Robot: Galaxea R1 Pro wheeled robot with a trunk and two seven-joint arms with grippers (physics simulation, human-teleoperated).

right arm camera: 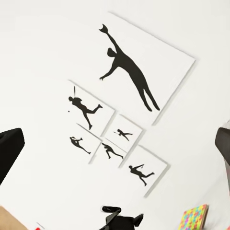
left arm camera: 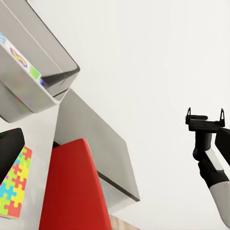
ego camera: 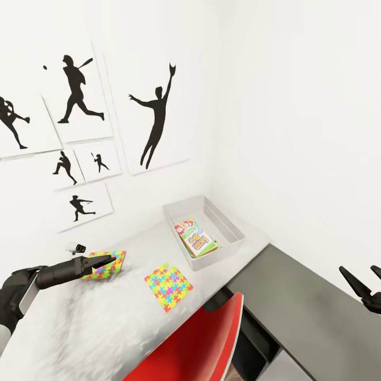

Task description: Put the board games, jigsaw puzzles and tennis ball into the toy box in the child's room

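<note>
White corner wall w/ baseball silhouette prints (ego camera: 84, 132) is backing the pale marbled surface (ego camera: 79, 328).
Toy box (ego camera: 231, 228) is sitting at the surface's far end by the corner, w/ board games (ego camera: 197, 239) lying inside. One jigsaw puzzle (ego camera: 168, 286) is lying flat mid-surface, near a red chair (ego camera: 196, 349). Left hand (ego camera: 106, 260) is hovering by the 2nd jigsaw puzzle (ego camera: 108, 264), fingers open w/ nothing between them, sheet lying flat; approx. same height as the surface. Right hand (ego camera: 362, 280) is hanging over the lower dark-grey cabinet (ego camera: 307, 307), fingers spread, nothing between them. Tennis ball: can't tell where it is.
</note>
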